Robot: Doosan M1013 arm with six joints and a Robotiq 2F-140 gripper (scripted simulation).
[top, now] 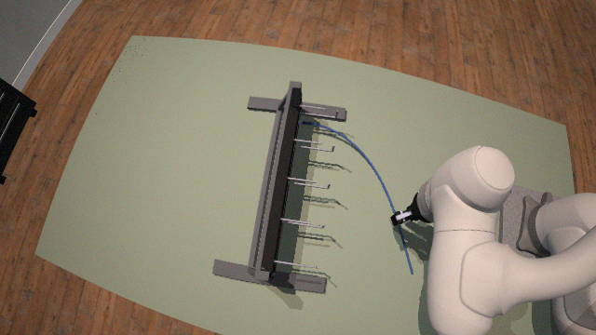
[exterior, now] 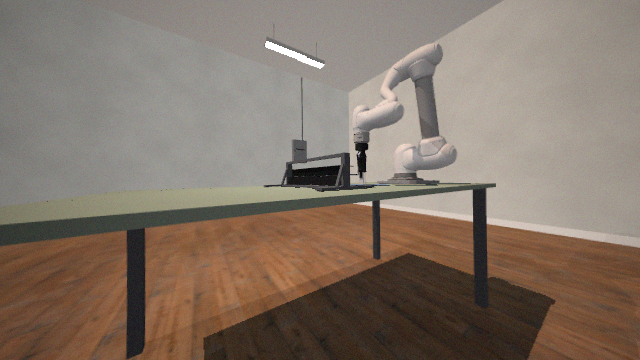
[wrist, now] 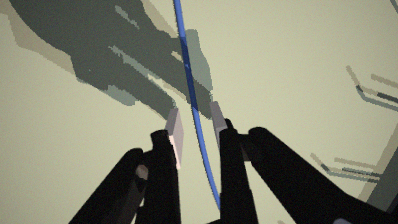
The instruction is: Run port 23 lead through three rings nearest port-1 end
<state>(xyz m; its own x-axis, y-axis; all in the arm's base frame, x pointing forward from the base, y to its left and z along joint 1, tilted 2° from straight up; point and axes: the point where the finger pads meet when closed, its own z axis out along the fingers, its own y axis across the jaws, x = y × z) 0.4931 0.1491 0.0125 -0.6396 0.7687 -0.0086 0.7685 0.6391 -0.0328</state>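
Note:
The grey rack (top: 278,186) stands on the green table with its patch panel facing right. The blue lead (top: 372,172) leaves the panel near the far end (top: 304,123) and curves over the table to its free end (top: 412,273). It passes through no ring. The three rings toward the near end (top: 298,266) (top: 303,223) (top: 309,184) hold nothing. My gripper (top: 399,218) is low over the table, well right of the rack. In the wrist view its fingers straddle the lead (wrist: 190,85) with a gap on each side, narrowly open, not pinching it.
The arm's base (top: 526,223) sits at the table's right side, close to the lead's free end. Two more rings (top: 318,148) (top: 321,112) stick out near the far end. In the side view the gripper (exterior: 361,174) hangs just in front of the rack (exterior: 320,172).

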